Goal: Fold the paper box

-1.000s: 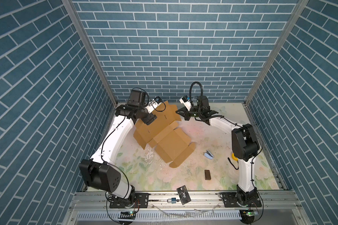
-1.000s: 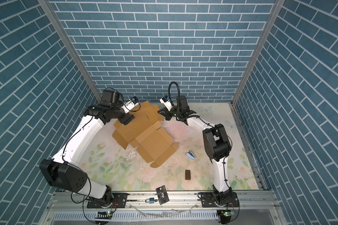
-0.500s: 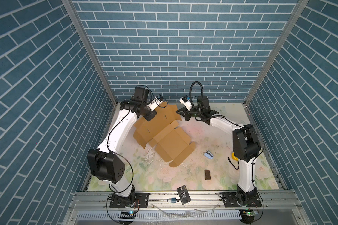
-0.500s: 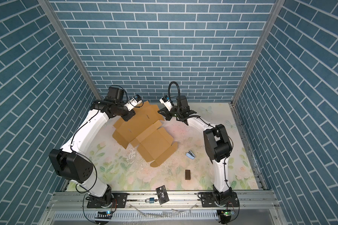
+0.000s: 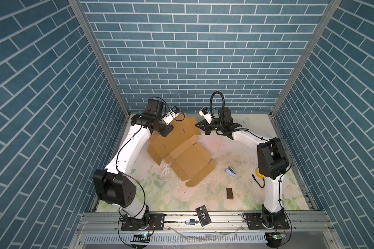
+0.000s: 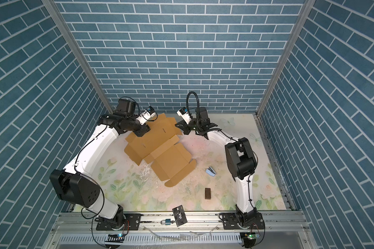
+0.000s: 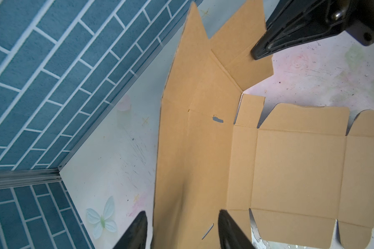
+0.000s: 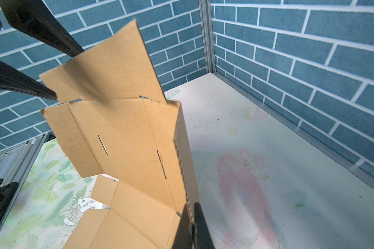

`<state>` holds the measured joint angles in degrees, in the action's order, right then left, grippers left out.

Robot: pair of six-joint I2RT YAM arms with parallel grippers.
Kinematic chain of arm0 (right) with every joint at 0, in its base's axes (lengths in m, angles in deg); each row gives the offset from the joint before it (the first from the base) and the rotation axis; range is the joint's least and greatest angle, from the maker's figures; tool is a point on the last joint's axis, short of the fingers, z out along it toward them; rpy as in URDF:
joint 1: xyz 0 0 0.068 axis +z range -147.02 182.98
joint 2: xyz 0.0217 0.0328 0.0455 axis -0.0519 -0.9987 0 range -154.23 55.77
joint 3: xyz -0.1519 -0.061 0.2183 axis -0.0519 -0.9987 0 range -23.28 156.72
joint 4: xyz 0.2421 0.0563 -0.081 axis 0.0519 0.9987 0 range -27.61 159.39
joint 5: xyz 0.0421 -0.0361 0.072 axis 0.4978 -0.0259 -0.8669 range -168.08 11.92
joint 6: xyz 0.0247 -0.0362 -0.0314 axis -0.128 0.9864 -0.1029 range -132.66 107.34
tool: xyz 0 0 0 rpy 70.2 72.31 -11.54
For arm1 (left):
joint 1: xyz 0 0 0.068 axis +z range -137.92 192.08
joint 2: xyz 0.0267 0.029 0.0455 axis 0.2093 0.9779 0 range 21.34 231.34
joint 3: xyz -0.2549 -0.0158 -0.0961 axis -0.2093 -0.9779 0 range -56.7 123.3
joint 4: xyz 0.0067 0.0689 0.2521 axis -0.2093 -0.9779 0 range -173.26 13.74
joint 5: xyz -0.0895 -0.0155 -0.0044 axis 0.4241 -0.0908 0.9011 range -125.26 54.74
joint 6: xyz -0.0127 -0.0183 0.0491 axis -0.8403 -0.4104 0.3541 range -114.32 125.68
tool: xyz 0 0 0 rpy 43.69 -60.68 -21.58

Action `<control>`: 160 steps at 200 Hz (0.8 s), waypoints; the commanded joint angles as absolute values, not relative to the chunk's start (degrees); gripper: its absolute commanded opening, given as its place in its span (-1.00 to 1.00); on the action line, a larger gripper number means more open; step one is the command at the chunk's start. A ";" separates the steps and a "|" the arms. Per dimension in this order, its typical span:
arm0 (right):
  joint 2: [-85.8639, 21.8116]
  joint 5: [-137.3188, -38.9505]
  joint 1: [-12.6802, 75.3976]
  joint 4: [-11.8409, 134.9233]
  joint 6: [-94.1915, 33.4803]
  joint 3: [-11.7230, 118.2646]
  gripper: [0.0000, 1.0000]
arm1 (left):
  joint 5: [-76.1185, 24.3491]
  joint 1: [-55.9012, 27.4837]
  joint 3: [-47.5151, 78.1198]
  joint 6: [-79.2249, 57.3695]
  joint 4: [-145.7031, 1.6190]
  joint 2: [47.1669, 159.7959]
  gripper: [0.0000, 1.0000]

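The paper box (image 5: 188, 159) (image 6: 168, 159) is a tan die-cut sheet lying mostly flat, its far flaps raised toward the back wall. My right gripper (image 5: 200, 127) (image 6: 179, 127) is shut on the edge of a raised far-right flap; in the right wrist view the corrugated edge sits between the closed fingers of the gripper (image 8: 191, 226). My left gripper (image 5: 167, 131) (image 6: 141, 132) is at the box's far-left side. In the left wrist view that gripper (image 7: 183, 228) is open, its jaws straddling the raised edge of a panel of the box (image 7: 289, 172).
A dark brown block (image 5: 230, 193), a light blue object (image 5: 230, 171) and a yellow item with a black strap (image 5: 259, 173) lie front right. A black VIP card (image 5: 202, 215) and a padlock (image 5: 192, 221) rest on the front rail. The back wall stands close behind both grippers.
The left arm has shifted slightly around the box's far-left flap, toward the back wall and partly back. The right gripper keeps its hold on the far-right flap in the same place.
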<state>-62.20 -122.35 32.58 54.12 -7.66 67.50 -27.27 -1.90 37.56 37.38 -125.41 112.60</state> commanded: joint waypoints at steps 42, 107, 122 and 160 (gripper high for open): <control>-58.59 -124.20 32.68 51.99 -6.06 66.34 -1.00 | -27.20 -2.25 38.47 36.63 -125.38 115.47 -0.17; -59.05 -121.69 32.68 51.64 -6.94 65.66 -1.00 | -26.74 -2.25 36.74 32.69 -125.63 112.30 -0.91; -59.19 -120.09 32.68 51.69 -8.01 65.71 -0.91 | -26.64 -2.25 34.59 31.71 -124.33 110.85 -1.00; -54.49 -112.83 32.68 53.86 -13.25 62.12 -0.29 | -27.92 -2.25 30.32 29.44 -122.79 107.20 -1.00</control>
